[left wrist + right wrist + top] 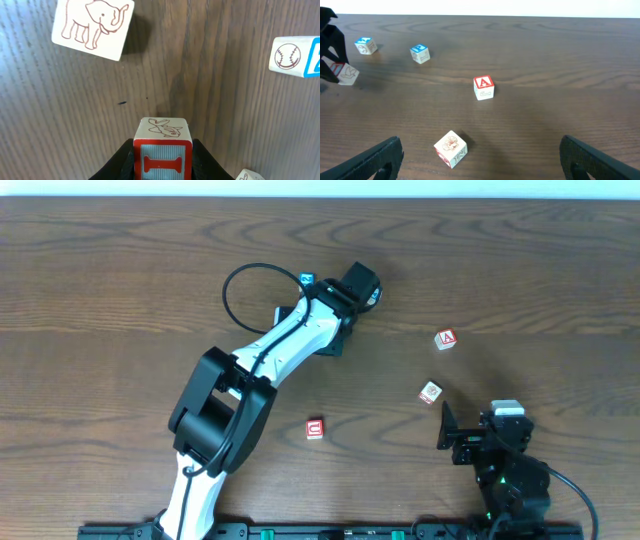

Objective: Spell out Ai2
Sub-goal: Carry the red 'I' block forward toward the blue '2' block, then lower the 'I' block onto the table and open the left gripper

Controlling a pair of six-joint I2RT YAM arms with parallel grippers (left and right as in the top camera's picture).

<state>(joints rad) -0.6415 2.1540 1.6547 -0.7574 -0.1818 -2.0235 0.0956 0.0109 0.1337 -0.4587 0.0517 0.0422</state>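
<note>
Gripped between the left gripper's fingers, the I block shows its red letter face to the wrist camera. The letter lies on its side, its long stroke running from finger to finger, and a fish-like drawing is on the face above it. Ahead and to that gripper's right sits the 2 block, baseball face showing and its blue numeral cut off by the frame edge. The right gripper is spread wide and holds nothing. The A block rests ahead of it, letter upright toward the camera.
</note>
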